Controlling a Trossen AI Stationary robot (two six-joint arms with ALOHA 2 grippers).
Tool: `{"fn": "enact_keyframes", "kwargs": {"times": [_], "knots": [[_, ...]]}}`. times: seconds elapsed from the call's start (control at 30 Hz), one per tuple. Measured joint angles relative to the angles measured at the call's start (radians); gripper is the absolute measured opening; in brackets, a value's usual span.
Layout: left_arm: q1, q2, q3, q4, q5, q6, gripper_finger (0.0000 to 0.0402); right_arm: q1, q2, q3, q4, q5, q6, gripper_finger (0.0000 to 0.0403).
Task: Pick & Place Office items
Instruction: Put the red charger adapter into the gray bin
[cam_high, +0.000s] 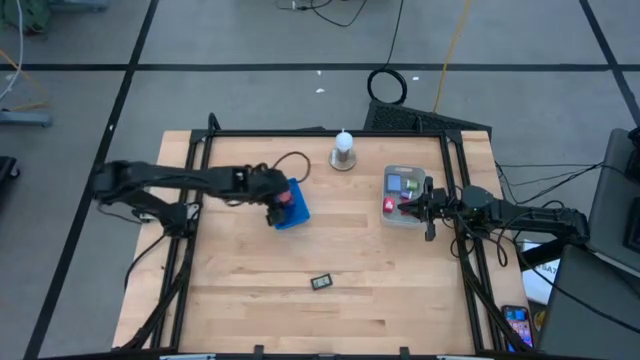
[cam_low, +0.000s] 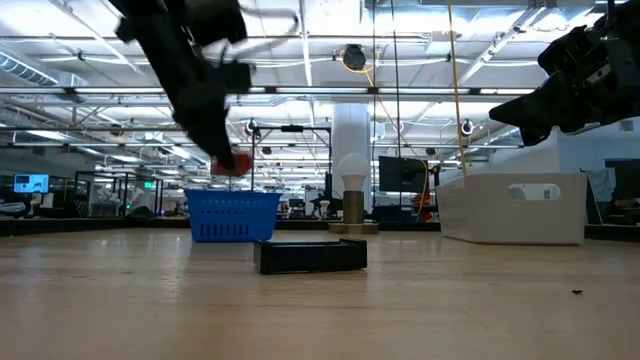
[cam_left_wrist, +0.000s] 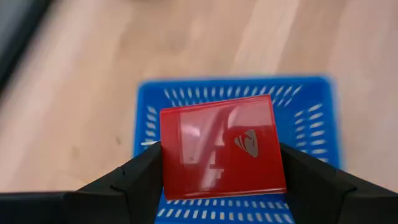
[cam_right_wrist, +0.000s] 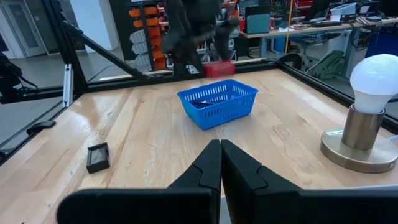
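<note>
Above blue basket (cam_right_wrist: 218, 102), left tool (cam_left_wrist: 217, 171) gripping red piece (cam_left_wrist: 217, 147)

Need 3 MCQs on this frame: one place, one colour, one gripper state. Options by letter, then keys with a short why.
1. Where is the left gripper?
A. over the blue basket
B. over the white bin
C. by the bulb

2. What colour is the piece it holds?
A. green
B. red
C. purple

3. How is the right gripper?
A. shut on a clip
B. wide open
C. shut, empty

Keys: 1 A, the high view puts it above the basket. 2 B, the left wrist view shows a red piece between the fingers. 3 C, in the right wrist view its fingers meet with nothing between.
</note>
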Motion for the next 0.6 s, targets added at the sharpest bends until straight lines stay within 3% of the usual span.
{"fn": "enact_keyframes", "kwargs": {"times": [0.27,0.6], "knots": [[0.069,0.203,0.0,0.073,0.057,0.023,0.0267,0.0,0.0,0.0,-0.002,0.0,-0.003,0.0],[0.086,0.269,0.002,0.109,0.095,0.06,0.0267,0.0,0.001,0.0,-0.007,0.001,-0.003,0.0]]}}
